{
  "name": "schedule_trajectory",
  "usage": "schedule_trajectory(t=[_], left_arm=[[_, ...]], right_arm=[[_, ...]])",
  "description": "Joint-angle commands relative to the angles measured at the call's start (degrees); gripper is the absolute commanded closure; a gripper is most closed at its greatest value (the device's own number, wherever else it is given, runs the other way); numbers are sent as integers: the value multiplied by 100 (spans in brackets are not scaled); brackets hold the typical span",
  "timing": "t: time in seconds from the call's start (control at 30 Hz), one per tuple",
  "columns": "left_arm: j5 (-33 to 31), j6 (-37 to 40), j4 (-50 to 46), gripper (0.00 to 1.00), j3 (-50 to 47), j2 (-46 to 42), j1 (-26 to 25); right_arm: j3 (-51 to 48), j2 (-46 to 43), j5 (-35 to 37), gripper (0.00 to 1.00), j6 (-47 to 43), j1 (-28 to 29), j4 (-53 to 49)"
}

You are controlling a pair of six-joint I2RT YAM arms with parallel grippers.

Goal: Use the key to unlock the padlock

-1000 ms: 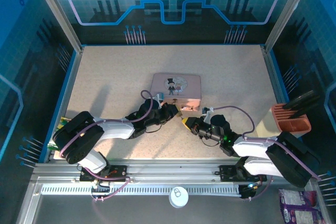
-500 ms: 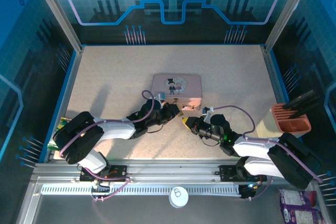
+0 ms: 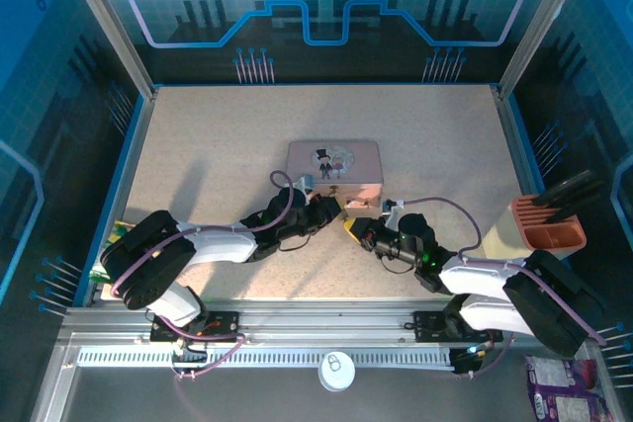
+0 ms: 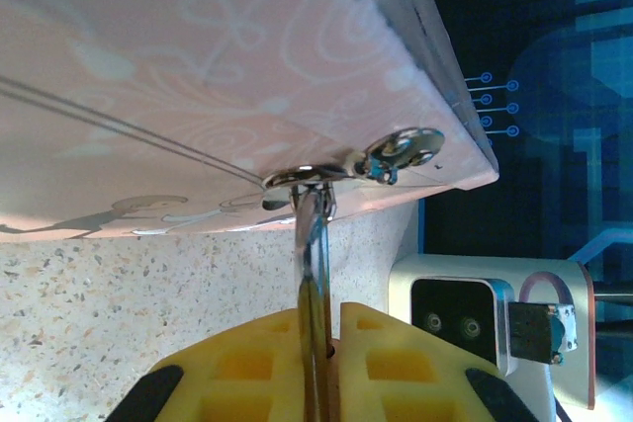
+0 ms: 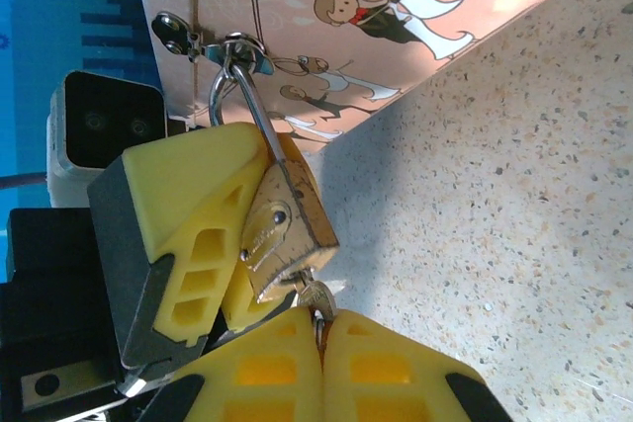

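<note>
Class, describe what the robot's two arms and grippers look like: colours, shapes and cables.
The left arm and right arm each have a black rounded shoulder, pale grey middle link, black wrist and looping purple cable. The left gripper and right gripper have yellow moulded fingers with hollow rectangular cells, backed in black.

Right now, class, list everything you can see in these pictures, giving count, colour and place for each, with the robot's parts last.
tin: one, pink, mid-table
hasp: one, silver, on the tin's near side
padlock: one, brass and silver, hanging through the hasp
key: one, pale metal, at the padlock's bottom end
table: one, speckled beige, under everything
rack: one, orange, table's right edge
disc: one, white, on the near rail
packet: one, purple, near right corner
left gripper: yellow, shut on padlock
right gripper: yellow, shut on key
</note>
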Motion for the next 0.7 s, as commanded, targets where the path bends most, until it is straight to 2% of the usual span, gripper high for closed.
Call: schedule_trajectory(t=[0.0,0.67], left_arm=[[338,14,498,100,298,-200,-162],[118,50,112,100,403,28,-535]], right_arm=[[151,61,14,100,1,-112,251],[413,68,-291,100,-17,-401,339]])
